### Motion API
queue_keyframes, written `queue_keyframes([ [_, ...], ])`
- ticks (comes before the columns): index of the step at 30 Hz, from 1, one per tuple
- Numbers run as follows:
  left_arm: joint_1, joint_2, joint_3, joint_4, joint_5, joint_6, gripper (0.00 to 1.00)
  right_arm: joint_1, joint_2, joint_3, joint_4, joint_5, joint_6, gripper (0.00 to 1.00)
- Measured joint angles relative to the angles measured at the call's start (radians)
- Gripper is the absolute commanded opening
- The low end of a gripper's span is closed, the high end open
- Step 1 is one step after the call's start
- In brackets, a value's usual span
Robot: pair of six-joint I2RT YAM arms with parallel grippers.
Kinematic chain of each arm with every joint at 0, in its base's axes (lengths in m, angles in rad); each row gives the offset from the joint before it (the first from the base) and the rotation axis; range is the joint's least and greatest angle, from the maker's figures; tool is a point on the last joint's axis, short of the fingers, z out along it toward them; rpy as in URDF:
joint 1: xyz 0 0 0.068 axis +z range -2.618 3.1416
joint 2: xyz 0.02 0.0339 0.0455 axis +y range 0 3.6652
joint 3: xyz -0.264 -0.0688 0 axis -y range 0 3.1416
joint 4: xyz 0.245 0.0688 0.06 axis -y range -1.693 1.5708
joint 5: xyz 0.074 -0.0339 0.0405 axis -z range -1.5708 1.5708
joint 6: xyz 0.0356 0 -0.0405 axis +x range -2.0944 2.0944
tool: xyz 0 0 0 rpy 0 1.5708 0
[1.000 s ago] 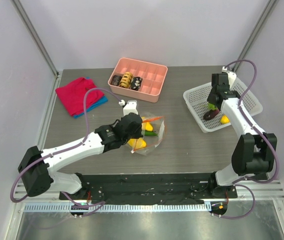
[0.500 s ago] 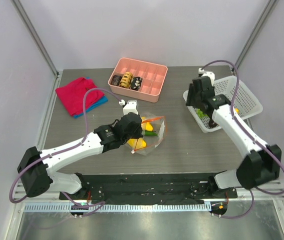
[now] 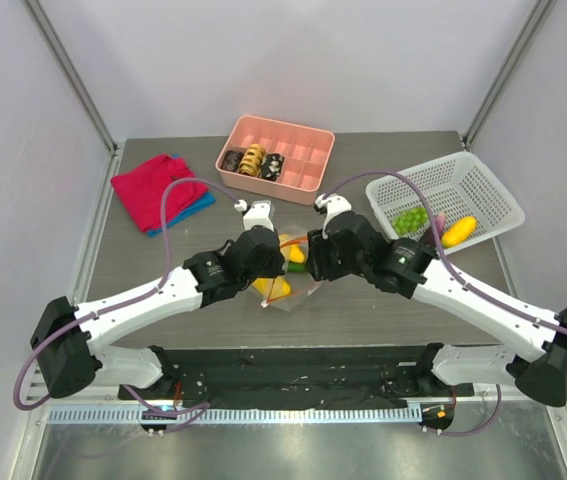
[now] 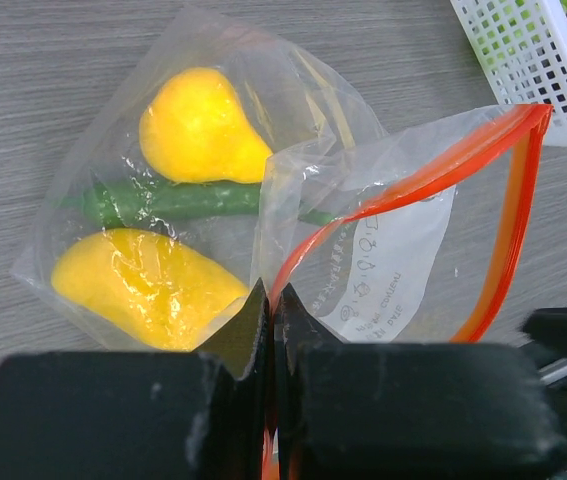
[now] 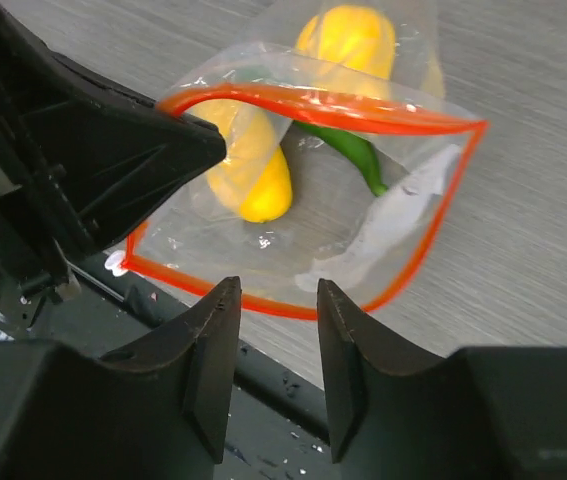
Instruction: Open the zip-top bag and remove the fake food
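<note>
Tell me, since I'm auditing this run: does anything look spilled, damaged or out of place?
Nothing stands out. The zip-top bag lies open, its rim pinched in the left gripper, with two yellow pieces and a green vegetable inside. Other fruit sits in the white basket; nothing is spilled.

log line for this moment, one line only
left gripper: shut on zip-top bag rim | right gripper: open, at bag mouth | fake food inside: two yellow, one green

1 zip-top bag (image 4: 393, 250), 2 yellow fruits (image 4: 198, 125) inside, 1 basket (image 3: 483, 185), 1 tray (image 3: 303, 150)
</note>
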Motion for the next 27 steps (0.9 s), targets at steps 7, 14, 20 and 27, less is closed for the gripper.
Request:
queue_keyframes([
  [7, 0.0, 0.006, -0.002, 0.016, 0.02, -0.011, 0.0, 0.005, 0.118, -0.074, 0.151, 0.017, 0.085, 0.24],
  [14, -0.02, 0.042, -0.002, 0.038, 0.03, -0.031, 0.0, 0.001, 0.204, -0.162, 0.304, 0.092, 0.34, 0.25],
  [20, -0.041, 0.081, -0.002, 0.051, 0.039, -0.032, 0.0, -0.032, 0.208, -0.196, 0.402, 0.151, 0.553, 0.27],
  [27, -0.043, 0.084, -0.002, 0.07, 0.048, -0.046, 0.0, -0.059, 0.215, -0.278, 0.509, 0.166, 0.682, 0.28],
])
